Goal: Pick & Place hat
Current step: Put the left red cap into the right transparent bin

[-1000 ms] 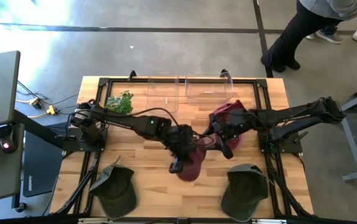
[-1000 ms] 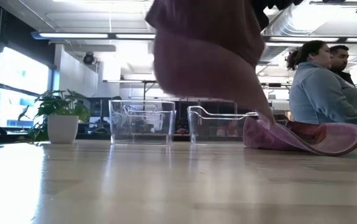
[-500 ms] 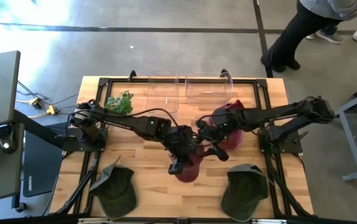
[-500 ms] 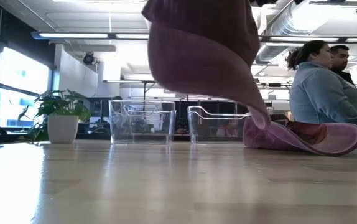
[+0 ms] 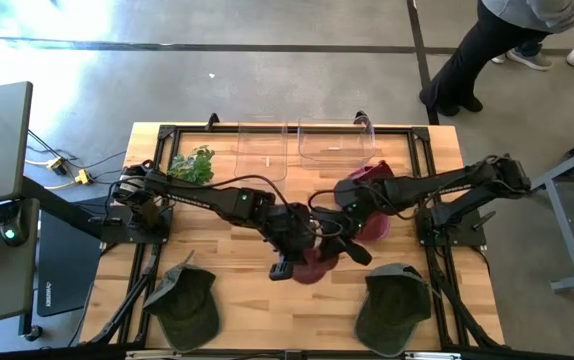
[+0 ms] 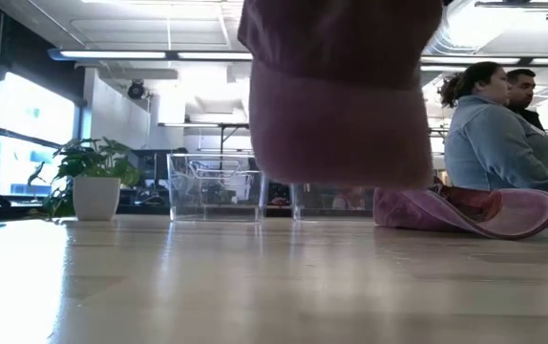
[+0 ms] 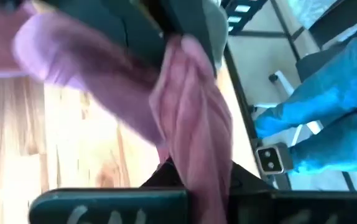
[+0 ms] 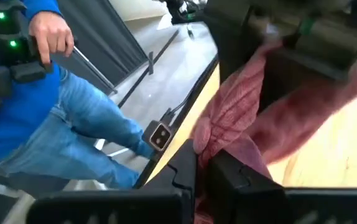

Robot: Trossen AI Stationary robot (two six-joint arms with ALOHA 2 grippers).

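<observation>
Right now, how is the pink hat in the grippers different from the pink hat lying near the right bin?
The held pink hat hangs above the table between the left gripper and right gripper, both shut on it. The second pink hat lies flat on the table, untouched. Both look alike in colour.

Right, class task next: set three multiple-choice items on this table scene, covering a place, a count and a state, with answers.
1. Where are the two clear plastic bins? A front edge; B back edge of the wooden table; C floor.
2. How many dark green fabric caps lie there? A one; B two; C four.
3. The maroon fabric hat at centre is: A in a bin; B lying flat; C gripped by both pincers.
Answers: B, beside the potted plant; B, one at each front corner; C, left pincer and right pincer clamp it.
</observation>
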